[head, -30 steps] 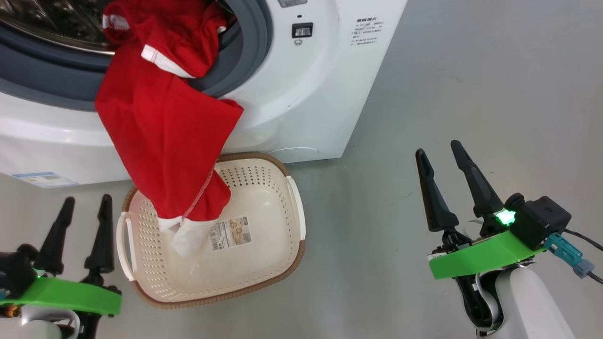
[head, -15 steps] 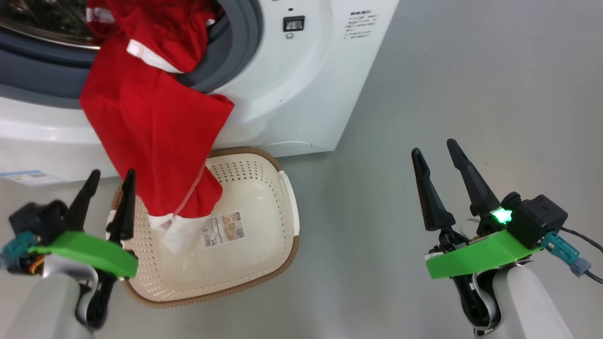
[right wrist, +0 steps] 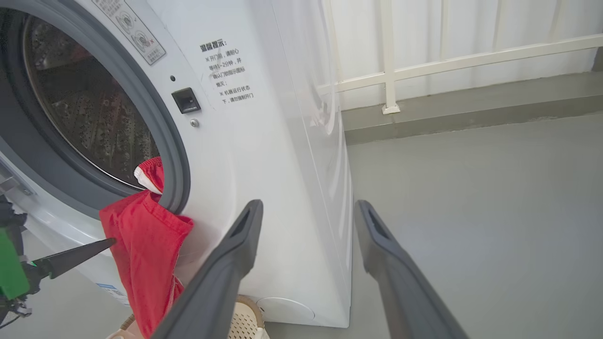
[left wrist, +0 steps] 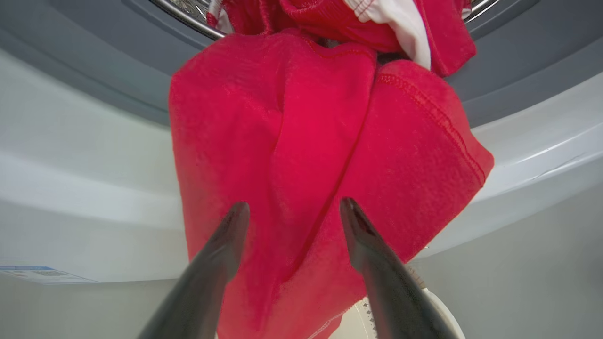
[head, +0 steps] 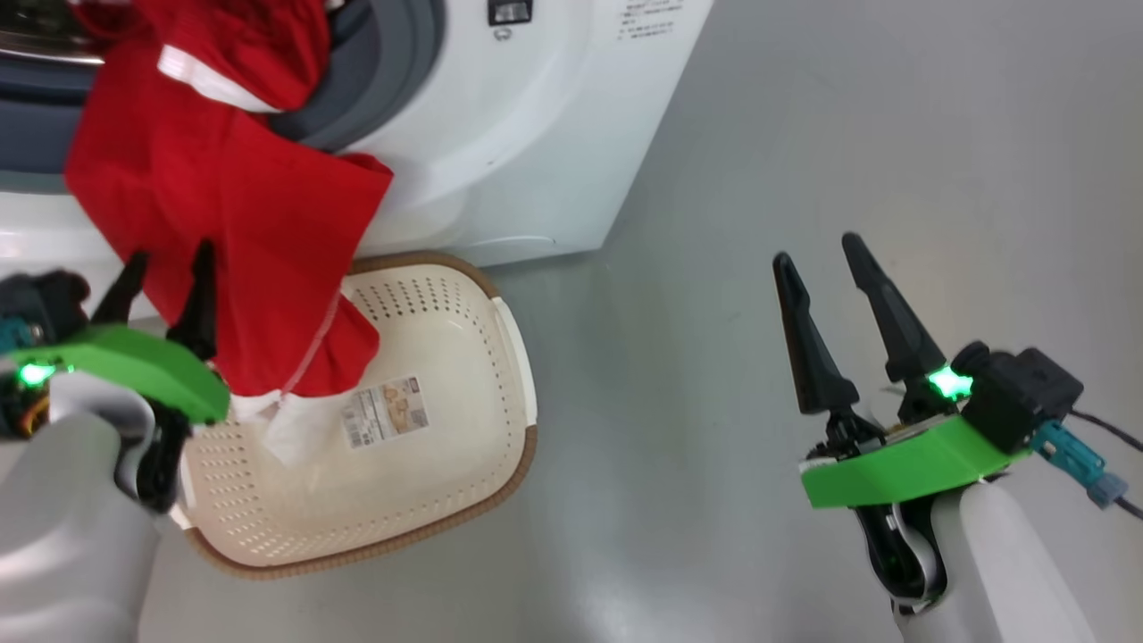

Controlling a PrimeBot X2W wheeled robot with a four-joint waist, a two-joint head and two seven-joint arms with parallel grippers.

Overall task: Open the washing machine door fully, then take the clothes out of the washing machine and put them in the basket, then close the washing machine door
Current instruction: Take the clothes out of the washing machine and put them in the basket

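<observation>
The white washing machine [head: 536, 134] stands with its mouth uncovered; its door is out of view. Red clothes [head: 223, 205] with white trim spill over the grey gasket [head: 393, 62] and hang down into the cream basket [head: 446, 357] on the floor below. A white end [head: 290, 433] of the fabric rests on the basket's bottom. My left gripper [head: 172, 253] is open, its tips close in front of the hanging red clothes [left wrist: 301, 141], with nothing pinched between the fingers [left wrist: 226, 245]. My right gripper [head: 817, 250] stands open over bare floor, well right of the basket.
Grey floor [head: 804, 134] stretches to the right of the machine. A white railing [right wrist: 424, 61] and a low step run along the back. The steel drum [right wrist: 89, 108] shows behind the gasket. A blue label [left wrist: 42, 274] is low on the machine's front.
The head camera has turned, sliding the scene left. My left gripper has come down and across to the hanging red clothes. The right arm has hardly moved.
</observation>
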